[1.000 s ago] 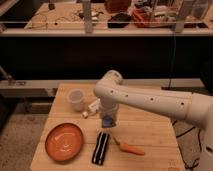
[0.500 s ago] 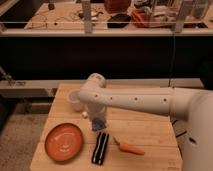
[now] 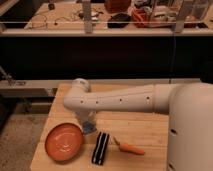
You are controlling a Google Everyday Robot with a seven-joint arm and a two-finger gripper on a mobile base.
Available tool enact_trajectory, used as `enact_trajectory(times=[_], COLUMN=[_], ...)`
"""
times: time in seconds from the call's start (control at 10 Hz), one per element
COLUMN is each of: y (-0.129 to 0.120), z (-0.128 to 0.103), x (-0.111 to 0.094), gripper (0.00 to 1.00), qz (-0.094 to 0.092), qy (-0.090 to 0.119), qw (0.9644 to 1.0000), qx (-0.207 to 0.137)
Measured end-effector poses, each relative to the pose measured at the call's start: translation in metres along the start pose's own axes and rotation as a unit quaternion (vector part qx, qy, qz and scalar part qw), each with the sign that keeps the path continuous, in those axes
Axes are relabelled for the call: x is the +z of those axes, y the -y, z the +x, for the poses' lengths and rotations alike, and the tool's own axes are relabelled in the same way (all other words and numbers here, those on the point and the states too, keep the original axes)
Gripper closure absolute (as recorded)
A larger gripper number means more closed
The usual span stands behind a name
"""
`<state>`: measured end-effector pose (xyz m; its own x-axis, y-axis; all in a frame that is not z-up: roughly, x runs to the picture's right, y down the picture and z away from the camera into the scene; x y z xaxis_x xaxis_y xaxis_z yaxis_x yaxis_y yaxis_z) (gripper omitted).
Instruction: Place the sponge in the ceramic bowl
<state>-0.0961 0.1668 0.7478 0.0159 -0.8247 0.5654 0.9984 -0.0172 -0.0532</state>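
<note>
1. Sponge [image 3: 90, 129] isn't in the ceramic bowl [image 3: 62, 141]. The bowl sits far L on the table [image 3: 150, 132], looks empty, and is near the front-L corner. Risk: a nudge from the arm [image 3: 120, 100] could slide it twd the edge.
2. Sponge is just R of the bowl's rim, w/ the gripper [image 3: 88, 121] right on top of it. The gripper is pinching it, but can't tell if the sponge is off the wood. Risks: a soft block can squash and slip from an off-centre grip. Let go too soon and it prob. lands on the rim and tips back out.
3. Black striped item [image 3: 101, 148] lies close by on the R, so a low swing could clip it.
4. Orange carrot-like thing [image 3: 131, 149] is further R, prob. out of harm's way.
</note>
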Motion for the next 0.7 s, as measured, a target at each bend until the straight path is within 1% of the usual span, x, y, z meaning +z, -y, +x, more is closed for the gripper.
enact_trajectory(times=[0.2,0.5,0.6,0.7], y=[0.009,0.043,0.049,0.051], z=[-0.004,-0.016,-0.019,-0.019], x=[0.001,0.0,0.0,0.001], gripper=[1.0,1.0,1.0,1.0], qz=[-0.003,-0.006,-0.007,-0.009], qy=[-0.004,-0.003,-0.002,-0.001], qw=[0.9999,0.9993,0.9991,0.999], qx=[-0.013,-0.037,-0.043,-0.044])
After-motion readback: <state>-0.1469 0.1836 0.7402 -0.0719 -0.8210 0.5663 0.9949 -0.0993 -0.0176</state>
